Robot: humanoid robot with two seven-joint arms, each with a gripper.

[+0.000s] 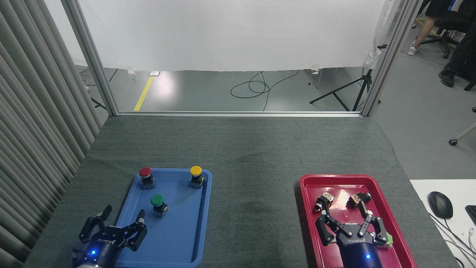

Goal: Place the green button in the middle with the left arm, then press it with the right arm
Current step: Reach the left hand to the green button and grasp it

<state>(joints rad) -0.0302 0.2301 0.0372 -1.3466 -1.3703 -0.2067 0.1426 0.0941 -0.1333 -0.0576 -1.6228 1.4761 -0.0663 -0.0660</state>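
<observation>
A dark felt-like surface (pixel 253 156) carries a blue tray (pixel 178 238) with the green button (pixel 157 201) standing upright inside, nearer than the red button (pixel 145 172) and yellow button (pixel 196 171). The left gripper (pixel 119 220), fingers spread and empty, hovers at the tray's near left corner, the button just beyond it. A careless reach could likely tip the stubby button or catch the tray rim. The right gripper (pixel 349 219) hangs open over the red tray (pixel 386 208).
</observation>
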